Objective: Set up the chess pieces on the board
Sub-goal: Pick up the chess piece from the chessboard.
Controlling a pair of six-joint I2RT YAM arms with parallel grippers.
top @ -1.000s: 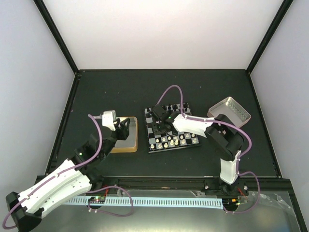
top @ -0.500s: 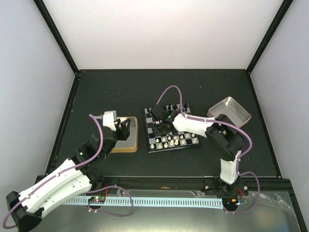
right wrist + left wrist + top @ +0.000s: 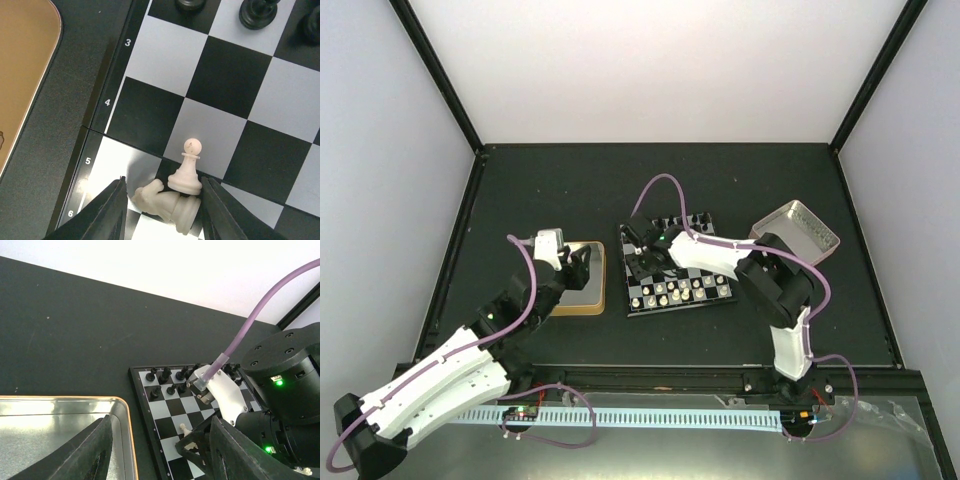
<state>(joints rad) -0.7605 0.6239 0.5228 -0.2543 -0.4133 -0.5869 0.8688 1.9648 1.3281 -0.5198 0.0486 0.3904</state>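
The board [image 3: 626, 270] lies mid-table, with black chess pieces [image 3: 670, 222] along its far side and cream ones [image 3: 675, 293] along its near rows. My right gripper [image 3: 645, 262] hangs low over the board's left part. In the right wrist view its jaws [image 3: 164, 192] stand open around a cream knight [image 3: 167, 205] lying on its side and a cream pawn [image 3: 189, 167] standing against it. The right finger [image 3: 220, 210] sits close by the pawn's base. My left gripper [image 3: 161, 440] is open and holds nothing, over the gold-rimmed tray's edge [image 3: 127, 440].
The gold-rimmed tray [image 3: 582, 300] sits just left of the board. A silver tin [image 3: 798, 232] stands at the right, behind the right arm. Black pieces [image 3: 164, 376] crowd the board's far corner near the right arm's purple cable [image 3: 260, 310].
My right gripper has stayed at about the same spot over the board and its jaws have widened. The left arm has barely moved.
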